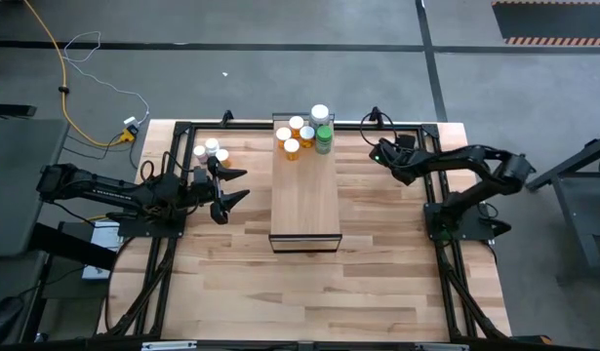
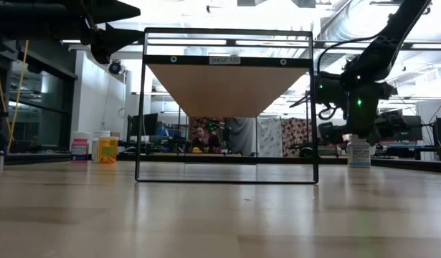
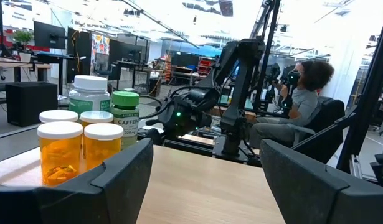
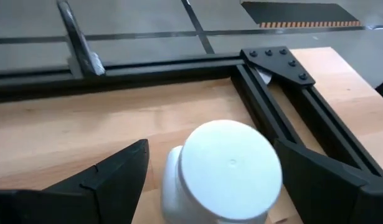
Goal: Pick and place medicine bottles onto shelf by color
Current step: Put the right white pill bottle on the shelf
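Observation:
The shelf [image 1: 304,200] is a long light-wood board on a black frame [image 2: 227,107] in the table's middle. At its far end stand several medicine bottles: orange ones [image 1: 292,136] [image 3: 59,152], a green one [image 1: 324,136] [image 3: 124,115] and a larger white-capped one [image 1: 319,114] [image 3: 89,93]. Three more bottles [image 1: 210,151] [image 2: 95,149] stand on the table left of the shelf. My left gripper [image 1: 231,185] [image 3: 203,174] hangs open beside them, facing the shelf. My right gripper [image 1: 378,154] [image 4: 211,151] is open above a white bottle [image 4: 222,171] [image 2: 358,153] at the table's far right, one finger on either side of it and neither touching.
A black frame [image 4: 284,93] runs along the table's far and right edges close to the white bottle. Bare tabletop [image 1: 309,292] lies near the front. Beyond the table a seated person [image 3: 303,99] shows in the room.

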`<state>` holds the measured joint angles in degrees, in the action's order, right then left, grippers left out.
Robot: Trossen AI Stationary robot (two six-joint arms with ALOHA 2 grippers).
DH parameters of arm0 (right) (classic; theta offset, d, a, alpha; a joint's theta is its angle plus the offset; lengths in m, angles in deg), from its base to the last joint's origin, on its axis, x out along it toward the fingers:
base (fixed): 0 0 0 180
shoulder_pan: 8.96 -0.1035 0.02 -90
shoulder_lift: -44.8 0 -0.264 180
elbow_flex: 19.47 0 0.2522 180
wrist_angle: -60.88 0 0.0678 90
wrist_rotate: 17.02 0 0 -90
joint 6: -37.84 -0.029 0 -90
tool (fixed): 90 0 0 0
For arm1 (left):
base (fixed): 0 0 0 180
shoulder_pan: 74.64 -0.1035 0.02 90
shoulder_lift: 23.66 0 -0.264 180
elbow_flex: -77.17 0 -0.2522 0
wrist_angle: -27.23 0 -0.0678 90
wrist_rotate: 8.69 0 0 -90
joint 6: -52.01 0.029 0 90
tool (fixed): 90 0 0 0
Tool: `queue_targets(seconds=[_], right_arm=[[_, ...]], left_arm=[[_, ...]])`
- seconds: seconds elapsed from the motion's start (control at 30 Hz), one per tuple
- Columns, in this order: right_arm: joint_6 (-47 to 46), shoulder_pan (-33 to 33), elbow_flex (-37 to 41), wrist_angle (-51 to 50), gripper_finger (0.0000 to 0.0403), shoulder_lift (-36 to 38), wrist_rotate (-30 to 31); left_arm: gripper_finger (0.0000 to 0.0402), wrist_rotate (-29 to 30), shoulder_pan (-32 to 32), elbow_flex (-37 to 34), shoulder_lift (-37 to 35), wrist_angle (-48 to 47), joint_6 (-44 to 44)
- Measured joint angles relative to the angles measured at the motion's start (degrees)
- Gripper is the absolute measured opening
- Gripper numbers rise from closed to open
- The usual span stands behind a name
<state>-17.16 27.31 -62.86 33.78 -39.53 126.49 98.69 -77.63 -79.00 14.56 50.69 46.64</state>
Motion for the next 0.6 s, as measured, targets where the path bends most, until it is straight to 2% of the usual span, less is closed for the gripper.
queue_targets(seconds=[0.23,0.6], right_arm=[[0.0,1.7,0.0,1.0,0.0334,-3.6,-2.3],[1.5,1.6,0.0,1.2,0.0333,-3.9,-5.6]], left_arm=[[0.0284,0.0,0.0,0.0,0.0,0.0,0.0],[0.0284,0.0,0.0,0.0,0.0,0.0,0.0]])
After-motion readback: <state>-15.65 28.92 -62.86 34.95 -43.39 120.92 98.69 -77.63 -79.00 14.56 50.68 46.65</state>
